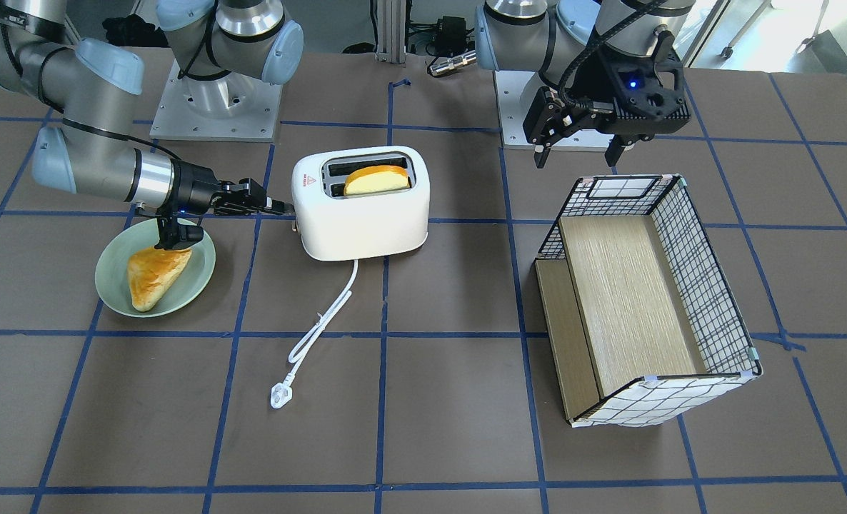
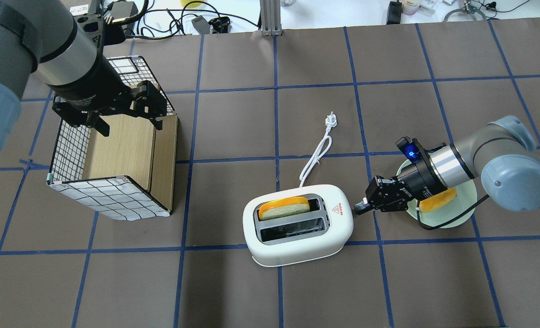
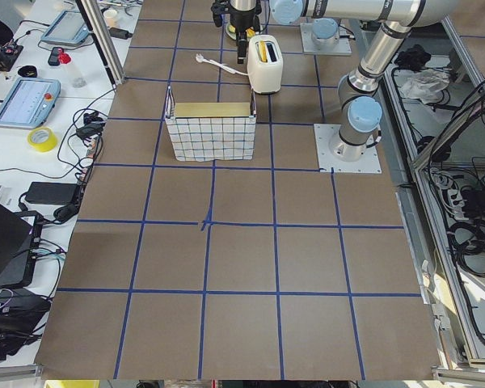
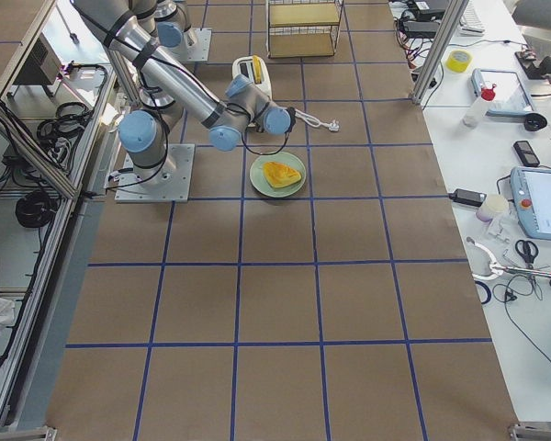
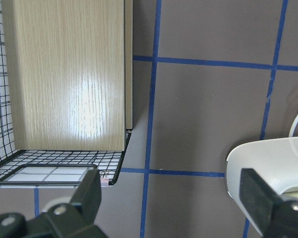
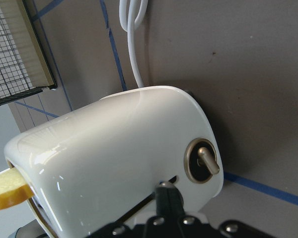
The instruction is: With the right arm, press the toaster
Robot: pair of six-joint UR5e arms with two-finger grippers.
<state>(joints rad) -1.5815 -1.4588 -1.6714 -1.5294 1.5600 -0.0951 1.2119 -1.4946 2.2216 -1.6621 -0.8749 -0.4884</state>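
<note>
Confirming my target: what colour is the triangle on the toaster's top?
Red triangle on the white toaster; clearest in the overhead exterior view.

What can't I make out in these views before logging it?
Lever of the toaster: right wrist view, hidden behind the right hand; contact unclear.
Bread on the green plate: overhead, mostly covered by the right arm.
Left hand: left wrist view, body cut off by the bottom edge.

Toaster [image 2: 297, 225] sits directly ahead of the right gripper [image 2: 358, 209], plate [image 2: 447, 219] beneath its wrist, basket [image 2: 110, 200] under the left gripper [image 2: 131, 128].
</note>
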